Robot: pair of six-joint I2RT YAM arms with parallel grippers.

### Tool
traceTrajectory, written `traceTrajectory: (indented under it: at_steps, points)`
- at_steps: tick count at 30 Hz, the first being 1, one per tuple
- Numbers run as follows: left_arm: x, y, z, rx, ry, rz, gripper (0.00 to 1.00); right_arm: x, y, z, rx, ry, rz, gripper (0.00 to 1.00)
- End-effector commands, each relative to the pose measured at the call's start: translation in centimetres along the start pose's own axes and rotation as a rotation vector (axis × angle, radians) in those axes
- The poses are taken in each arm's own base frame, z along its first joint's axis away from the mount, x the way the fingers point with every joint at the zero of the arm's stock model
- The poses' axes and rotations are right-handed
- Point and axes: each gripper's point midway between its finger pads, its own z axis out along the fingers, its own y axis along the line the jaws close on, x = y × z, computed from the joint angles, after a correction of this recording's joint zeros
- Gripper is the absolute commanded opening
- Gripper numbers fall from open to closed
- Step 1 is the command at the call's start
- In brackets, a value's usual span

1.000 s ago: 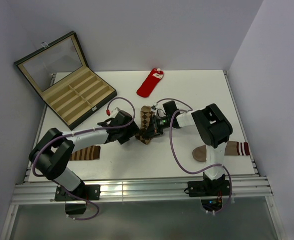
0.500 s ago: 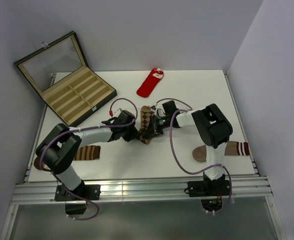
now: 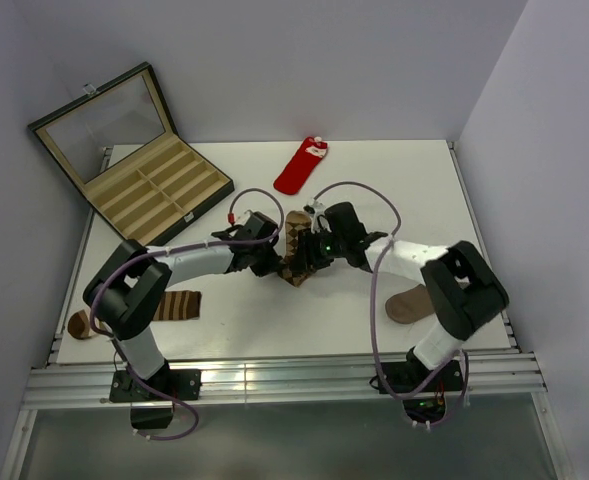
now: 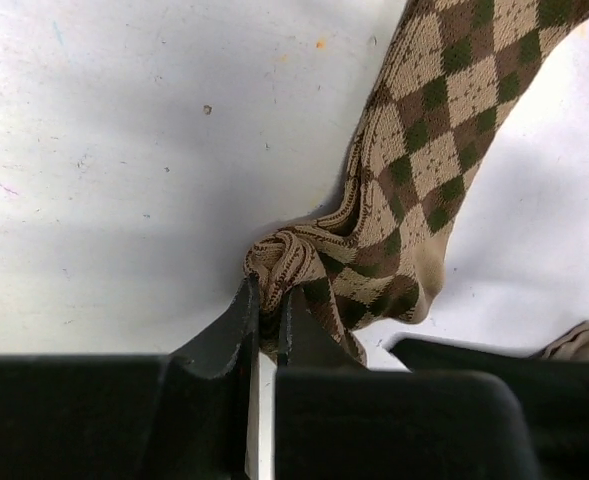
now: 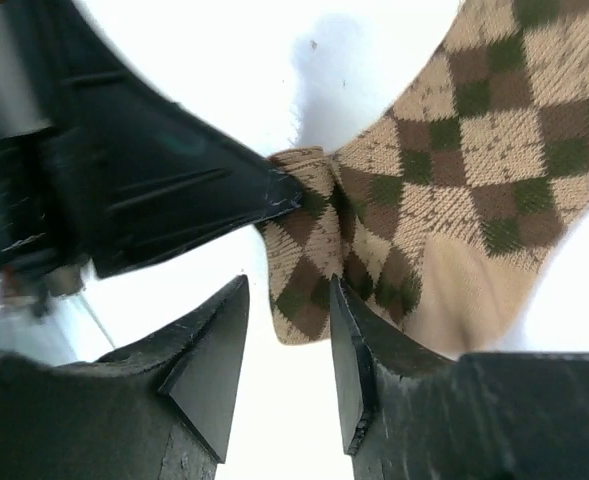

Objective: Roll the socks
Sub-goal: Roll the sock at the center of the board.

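At the far left of the bench (image 3: pixel 404 190) we see an open case (image 3: pixel 159 195), lid raised, its tan compartments facing up. Nearer the front edge lies a ring-striped sock (image 3: pixel 179 305), partly crossed by the left arm.

Moving toward the middle, the left pincer (image 4: pixel 268 302) is pressed together on a bunched-up fold at the near end of the argyle sock (image 4: pixel 429 160). In the left wrist view its two dark fingers (image 4: pixel 229 325) meet on that crumpled knot of fabric, and the rest of the sock stretches away flat on the bench. From above, this sock lies at the centre of the bench, running front to back, between the two pincers.

Behind it, near the back edge and well apart from both arms, the red sock (image 3: pixel 300 168) with its white cuff lies flat and untouched.

Just to the right of the argyle sock, the right pincer (image 5: pixel 287 300) is spread. We see open space between its fingers (image 5: pixel 209 345), with the folded corner of the sock showing in that gap; we cannot tell whether either finger touches it.

Farther right, beside the right arm, a tan-brown sock (image 3: pixel 406 303) with a red-and-white striped cuff rests near the front edge.
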Motion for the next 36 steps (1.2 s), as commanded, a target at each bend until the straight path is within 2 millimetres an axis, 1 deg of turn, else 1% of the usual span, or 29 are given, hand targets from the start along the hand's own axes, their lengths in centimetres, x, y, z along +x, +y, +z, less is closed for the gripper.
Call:
traceTrajectory:
  at_steps: [1,2,3,5,6,9,11,13,20,24,25,27,29,30,31,32,33,34,35,36]
  points:
    - [0.8,3.2,0.6,-0.127,0.026,0.085,0.0,-2.3,-0.7,-1.8,0.18,-0.152,-0.228,0.46]
    - [0.7,2.9,0.6,-0.123,0.024,0.089,0.0,-2.3,-0.5,-1.9,0.197,-0.169,-0.267,0.47]
    - [0.6,2.8,0.5,-0.12,0.024,0.098,0.0,-1.9,-0.3,-1.8,0.228,-0.175,-0.309,0.47]
    - [0.5,2.4,0.5,-0.115,0.025,0.107,0.0,-1.8,0.1,-1.8,0.246,-0.186,-0.374,0.48]
    - [0.5,2.3,0.4,-0.111,0.026,0.115,0.0,-1.2,0.3,-1.4,0.254,-0.176,-0.407,0.48]
    - [0.3,2.1,0.5,-0.11,0.026,0.129,0.0,-0.9,0.5,-0.8,0.266,-0.174,-0.458,0.48]
    - [0.3,1.9,0.5,-0.107,0.029,0.137,0.0,-0.8,1.1,-0.5,0.267,-0.186,-0.496,0.48]
    - [0.3,1.9,0.5,-0.107,0.032,0.143,0.0,-0.3,1.3,0.2,0.274,-0.164,-0.519,0.49]
    - [0.4,1.9,0.7,-0.103,0.043,0.143,0.0,1.2,0.9,1.9,0.298,-0.099,-0.566,0.47]
    - [0.3,2.0,0.7,-0.102,0.045,0.142,0.0,2.1,0.0,2.6,0.344,-0.055,-0.58,0.45]
    - [0.2,1.9,0.6,-0.098,0.044,0.141,0.01,2.3,-0.2,2.7,0.351,-0.05,-0.579,0.43]
    - [0.1,1.9,0.6,-0.095,0.043,0.135,0.01,2.9,-0.7,2.9,0.363,-0.03,-0.569,0.37]
    - [0.0,1.7,0.5,-0.082,0.042,0.129,0.02,3.3,-0.9,3.0,0.366,-0.016,-0.56,0.23]
    - [-0.3,1.6,0.5,-0.074,0.038,0.124,0.06,3.6,-1.0,3.2,0.364,-0.005,-0.551,0.16]
    - [-0.3,1.6,0.3,-0.068,0.034,0.121,0.09,3.9,-0.9,3.3,0.347,0.008,-0.541,0.03]
    - [-0.6,1.4,0.2,-0.057,0.024,0.114,0.12,4.2,-0.8,3.4,0.328,0.023,-0.529,0.0]
    - [-0.8,1.3,0.1,-0.052,0.018,0.109,0.19,4.6,-0.6,3.6,0.298,0.04,-0.501,0.0]
    - [-0.8,1.4,0.0,-0.051,0.013,0.105,0.23,4.8,-0.4,3.6,0.242,0.057,-0.466,0.0]
    - [-1.3,1.2,-0.4,-0.04,-0.005,0.095,0.26,4.7,-0.1,3.6,0.211,0.069,-0.442,0.0]
    - [-1.6,1.1,-0.6,-0.033,-0.014,0.086,0.36,4.6,0.0,3.5,0.193,0.075,-0.412,0.0]
